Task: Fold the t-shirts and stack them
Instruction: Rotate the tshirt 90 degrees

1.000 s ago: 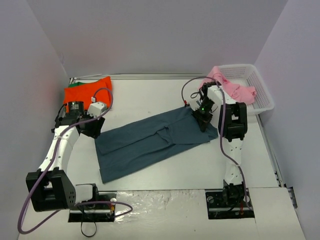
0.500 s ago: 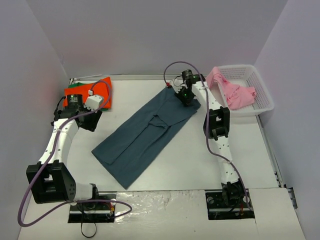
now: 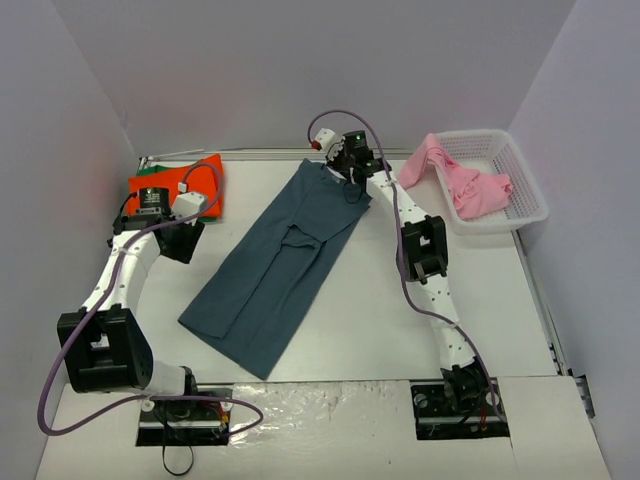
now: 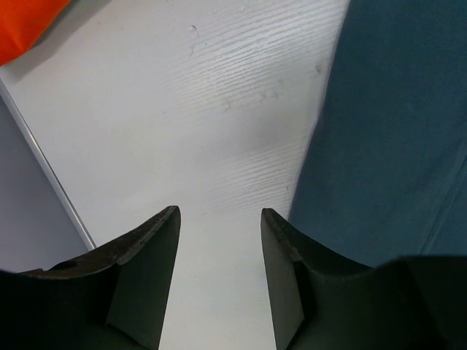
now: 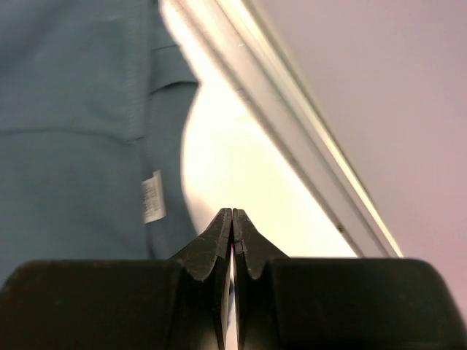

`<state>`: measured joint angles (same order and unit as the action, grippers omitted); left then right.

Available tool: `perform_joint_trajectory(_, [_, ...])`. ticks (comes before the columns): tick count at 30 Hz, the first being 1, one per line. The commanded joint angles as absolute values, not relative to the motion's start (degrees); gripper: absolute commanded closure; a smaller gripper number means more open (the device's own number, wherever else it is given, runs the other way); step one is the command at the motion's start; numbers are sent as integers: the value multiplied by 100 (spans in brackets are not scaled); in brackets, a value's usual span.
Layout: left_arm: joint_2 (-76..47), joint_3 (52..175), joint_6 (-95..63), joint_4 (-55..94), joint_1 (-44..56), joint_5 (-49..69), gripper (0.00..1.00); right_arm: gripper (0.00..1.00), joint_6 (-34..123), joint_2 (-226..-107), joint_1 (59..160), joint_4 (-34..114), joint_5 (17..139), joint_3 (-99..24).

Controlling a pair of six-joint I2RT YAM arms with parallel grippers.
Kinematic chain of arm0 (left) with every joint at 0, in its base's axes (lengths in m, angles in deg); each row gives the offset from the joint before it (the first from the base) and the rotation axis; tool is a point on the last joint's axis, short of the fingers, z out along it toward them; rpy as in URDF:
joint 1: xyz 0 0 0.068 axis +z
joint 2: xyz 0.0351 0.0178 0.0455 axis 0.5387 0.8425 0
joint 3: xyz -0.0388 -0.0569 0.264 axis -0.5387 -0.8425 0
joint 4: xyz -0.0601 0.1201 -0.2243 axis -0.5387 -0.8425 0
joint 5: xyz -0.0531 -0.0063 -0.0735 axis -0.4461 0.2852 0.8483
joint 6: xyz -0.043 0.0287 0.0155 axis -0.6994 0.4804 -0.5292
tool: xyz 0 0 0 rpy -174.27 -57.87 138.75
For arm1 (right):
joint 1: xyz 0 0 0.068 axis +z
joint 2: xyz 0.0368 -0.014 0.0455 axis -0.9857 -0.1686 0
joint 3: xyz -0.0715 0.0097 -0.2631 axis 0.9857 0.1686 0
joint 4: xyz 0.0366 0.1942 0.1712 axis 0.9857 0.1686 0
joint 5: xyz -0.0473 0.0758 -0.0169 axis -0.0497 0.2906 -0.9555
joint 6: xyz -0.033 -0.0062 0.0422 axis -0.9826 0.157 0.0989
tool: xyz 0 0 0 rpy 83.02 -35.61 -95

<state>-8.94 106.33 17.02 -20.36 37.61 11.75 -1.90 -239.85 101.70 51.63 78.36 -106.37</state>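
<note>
Bottom centre, the right tool (image 5: 232, 219) has its jaws pressed together over the pale worktop (image 5: 219, 146); the slate-blue t-shirt (image 5: 73, 109), white label (image 5: 152, 197) showing, fills the left.

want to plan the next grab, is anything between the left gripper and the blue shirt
Nothing visible. Only bare table lies between the open left gripper and the nearest edge of the dark blue t-shirt, which lies flat beside it. The orange-red t-shirt sits on the gripper's other side, out of that path.
</note>
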Motion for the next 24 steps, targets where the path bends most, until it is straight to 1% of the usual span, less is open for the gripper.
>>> perform_joint_trajectory(1, [-1098,10891,1563,-2003,3813,1118,53,100,71,-23501,10156,4209,7164,-10195])
perform_joint_trajectory(3, [-1168,10865,1554,-1985,3805,1179,53,100,220,-22940,10165,4147,7269,-9851])
perform_joint_trajectory(5, [-1239,10847,1554,-1967,3804,1224,53,100,334,-22490,10200,4191,7497,-9201])
perform_joint_trajectory(7, [-1283,10821,1536,-1967,3813,1267,53,100,405,-21866,10244,4418,7673,-8787])
perform_joint_trajectory(14, [-1581,10636,1448,-1862,3813,1408,53,100,1020,-20618,10306,5911,8894,-7382])
perform_joint_trajectory(20, [-1845,10557,1404,-1879,3813,1435,53,100,1091,-20510,10402,6834,9651,-6852])
perform_joint_trajectory(24, [-2021,10452,1395,-1862,3813,1426,52,100,1099,-20616,10473,7065,9933,-6580])
